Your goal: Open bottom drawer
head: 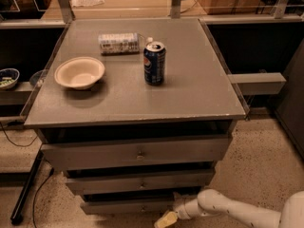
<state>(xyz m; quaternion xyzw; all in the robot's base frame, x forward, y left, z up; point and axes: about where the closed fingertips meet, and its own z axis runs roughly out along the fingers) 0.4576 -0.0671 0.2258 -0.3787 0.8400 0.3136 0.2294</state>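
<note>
Only one camera view, looking down at a grey cabinet (190, 94). Spotted the bottom drawer (118, 206) right at the foot, slimmest of three fronts, looks shut, tiny knob (142, 207) dead centre. Found the gripper (166, 219) just below and right of that front, near the floor, at the end of a white arm (228, 210) stretched in from the right. Probably set that low to get level with the knob before hooking it. Can't tell whether open or closed, but it's not holding anything. Up top: bowl (79, 72), can (154, 63), packet (118, 42) lying flat, all well away from the action, so no worry there.
</note>
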